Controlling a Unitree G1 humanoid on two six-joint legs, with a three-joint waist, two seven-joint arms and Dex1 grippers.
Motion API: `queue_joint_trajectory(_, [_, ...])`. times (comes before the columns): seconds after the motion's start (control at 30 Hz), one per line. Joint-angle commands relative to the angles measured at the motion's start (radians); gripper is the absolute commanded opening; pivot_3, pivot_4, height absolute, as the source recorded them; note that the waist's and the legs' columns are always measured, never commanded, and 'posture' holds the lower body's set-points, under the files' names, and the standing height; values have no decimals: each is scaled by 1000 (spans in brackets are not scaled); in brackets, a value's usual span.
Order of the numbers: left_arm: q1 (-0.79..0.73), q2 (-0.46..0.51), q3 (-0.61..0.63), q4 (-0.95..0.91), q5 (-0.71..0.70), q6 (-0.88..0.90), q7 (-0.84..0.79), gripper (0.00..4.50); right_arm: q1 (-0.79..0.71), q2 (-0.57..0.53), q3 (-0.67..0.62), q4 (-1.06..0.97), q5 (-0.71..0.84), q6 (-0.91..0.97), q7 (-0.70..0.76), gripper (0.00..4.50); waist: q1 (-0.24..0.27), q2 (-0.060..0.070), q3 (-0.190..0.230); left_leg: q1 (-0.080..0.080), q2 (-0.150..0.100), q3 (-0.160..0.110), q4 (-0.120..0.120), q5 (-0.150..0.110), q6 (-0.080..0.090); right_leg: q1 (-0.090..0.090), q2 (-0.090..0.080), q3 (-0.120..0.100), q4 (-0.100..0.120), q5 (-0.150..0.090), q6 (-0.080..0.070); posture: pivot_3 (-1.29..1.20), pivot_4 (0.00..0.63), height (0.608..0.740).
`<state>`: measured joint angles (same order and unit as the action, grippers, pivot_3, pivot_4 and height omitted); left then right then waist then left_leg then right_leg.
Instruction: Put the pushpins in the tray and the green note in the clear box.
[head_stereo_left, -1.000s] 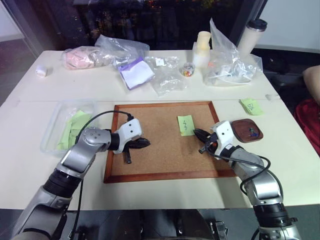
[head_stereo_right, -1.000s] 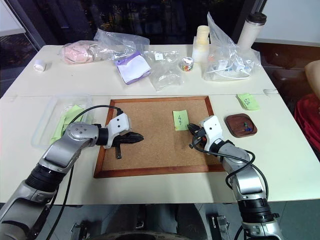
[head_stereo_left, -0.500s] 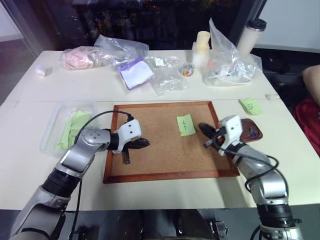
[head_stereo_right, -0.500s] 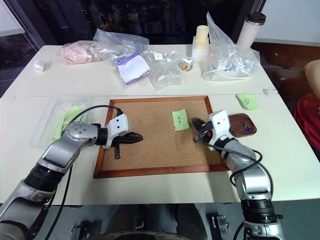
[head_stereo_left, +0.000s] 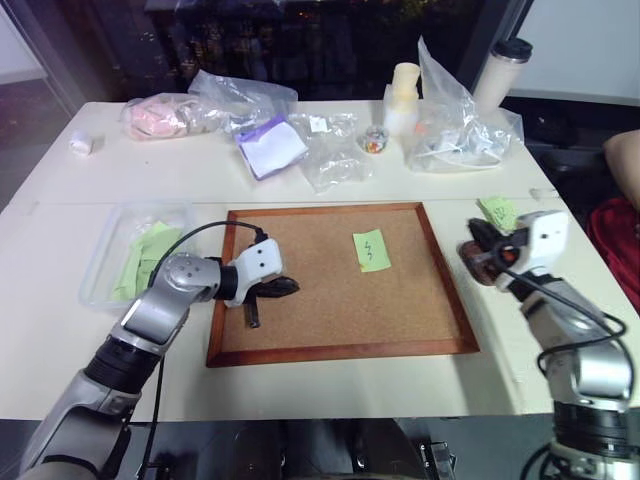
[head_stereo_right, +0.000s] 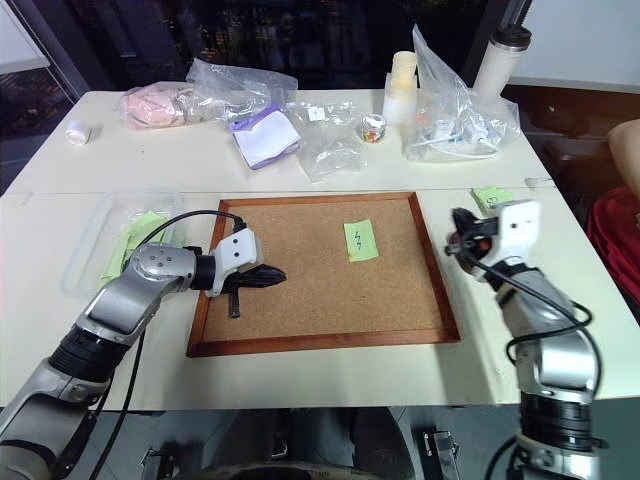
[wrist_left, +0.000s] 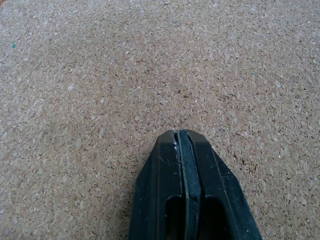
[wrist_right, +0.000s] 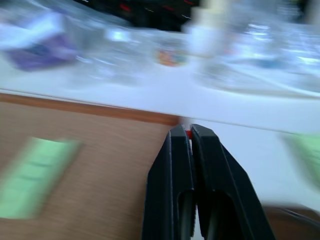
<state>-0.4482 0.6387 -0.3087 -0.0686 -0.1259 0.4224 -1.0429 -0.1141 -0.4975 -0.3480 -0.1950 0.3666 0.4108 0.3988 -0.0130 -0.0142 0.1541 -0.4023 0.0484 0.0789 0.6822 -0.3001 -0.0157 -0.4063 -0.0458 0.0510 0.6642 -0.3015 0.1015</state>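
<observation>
Red pushpin (wrist_right: 188, 133) in right claw (wrist_right: 190, 131)

My cream bench (head_stereo_left: 90, 190) stretches ahead; beyond its far edge a dark window (head_stereo_left: 330, 45) reflects lights, a pale wall (head_stereo_left: 585, 45) beside it.

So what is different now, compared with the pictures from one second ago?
The right gripper left the corkboard beside the green note and swung to the right and up; it now hangs over the tray. It is shut on a red pushpin. The left gripper stayed shut over the corkboard, and the green note stayed in place.
</observation>
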Motion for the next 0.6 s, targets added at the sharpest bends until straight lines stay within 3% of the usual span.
queue_joint_trajectory(0.03, [27, 4, -48, 35, 33, 9, -16, 0, 21, -28, -32, 51, -11, -21, 16, 69, -1, 2, -1, 0, 0, 0, 0, 0, 0, 0, 0, 0, 0, 0, 0, 0, 150, 734])
queue_joint_trajectory(0.3, [22, -6, -49, 44, 40, 0, -19, 0, 14, -39, -27, 175, -46, -70, 19, 69, 0, 2, -2, 4, 0, 0, 0, 0, 0, 3, 0, 1, 0, 0, 0, 0, 150, 734])
queue_joint_trajectory(0.43, [23, -7, -47, 43, 42, -1, -19, 0, 5, -43, -28, 212, -59, -89, 15, 1388, 0, 3, -2, 4, 0, 0, 0, 0, 0, 3, 0, 1, 0, 0, 0, 0, 150, 734])
queue_joint_trajectory(0.6, [27, -5, -44, 39, 42, -1, -19, 0, 2, -42, -28, 221, -64, -98, 14, 4000, -1, 3, -2, 4, 0, 0, 0, 0, 0, 3, 0, 1, 0, 0, 0, 0, 150, 734])
